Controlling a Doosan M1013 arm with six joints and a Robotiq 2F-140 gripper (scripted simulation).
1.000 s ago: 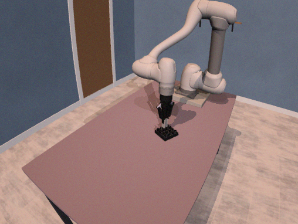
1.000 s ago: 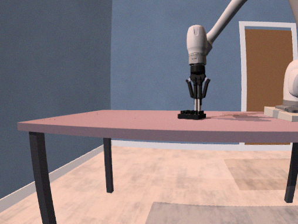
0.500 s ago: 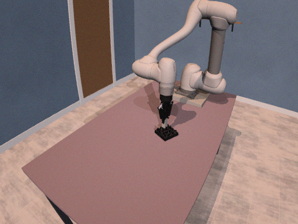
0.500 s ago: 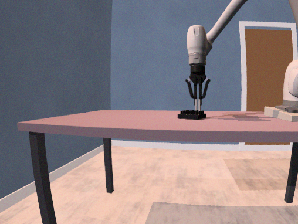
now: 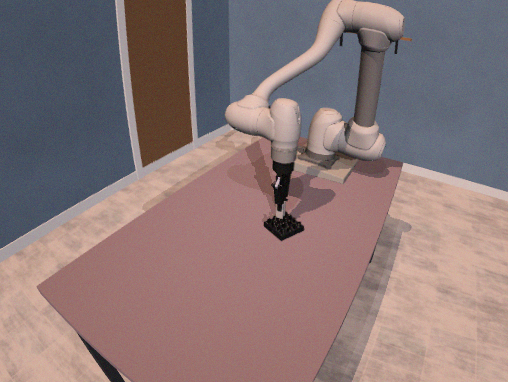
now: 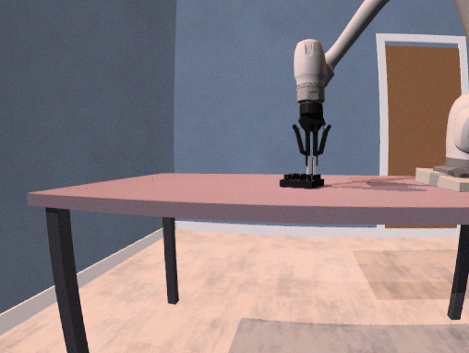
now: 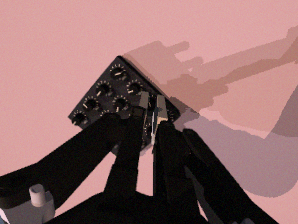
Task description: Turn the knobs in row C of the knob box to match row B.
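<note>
The black knob box (image 5: 286,224) stands on its feet near the middle of the pink table, on the side toward the robot's base. It also shows in the exterior view (image 6: 302,180) and in the wrist view (image 7: 120,92), where several knobs with rings of marks are seen. My gripper (image 5: 280,215) points straight down onto the box, and its fingertips are closed narrowly around one knob near the box's edge. The fingers hide that knob and its name, so I cannot tell which knob it is. The exterior view shows the fingertips (image 6: 312,172) touching the box's top.
The robot's base sits on a beige plate (image 5: 325,165) at the far end of the table. A brown door (image 5: 158,75) is in the wall behind. The table's edges are far from the box.
</note>
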